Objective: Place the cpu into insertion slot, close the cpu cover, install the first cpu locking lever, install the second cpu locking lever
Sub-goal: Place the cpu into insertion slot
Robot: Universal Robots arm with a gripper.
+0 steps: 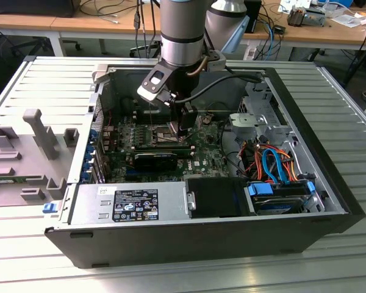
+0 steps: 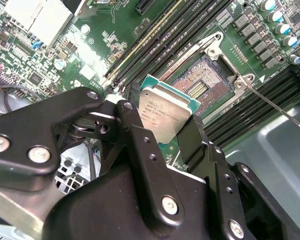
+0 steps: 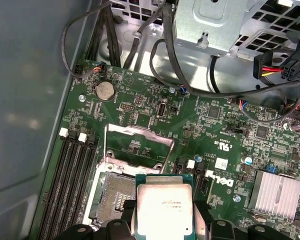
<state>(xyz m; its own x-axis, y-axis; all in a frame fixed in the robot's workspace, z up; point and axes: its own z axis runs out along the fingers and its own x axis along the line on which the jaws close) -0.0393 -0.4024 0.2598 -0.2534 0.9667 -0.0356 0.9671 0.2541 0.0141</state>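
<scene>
- Gripper: clamped on the cpu, with one black finger against each of two opposite edges. One cpu counted. Its silver top is in sight and its underside is hidden.
- In the first wrist view, the cpu covers one corner of the insertion slot and is cut off at the frame edge. It is held over the slot's edge and is not seated.
- Insertion slot: one, with its dark contact field exposed.
- Cpu cover: one, standing open beyond the slot, with the board visible through its window.
- Locking lever: one thin rod is made out, angled away from the slot.
- Computer case: lies open at the centre of the exterior view. It holds the motherboard, a power supply at lower left, a drive at lower right, and orange and blue cables.
</scene>
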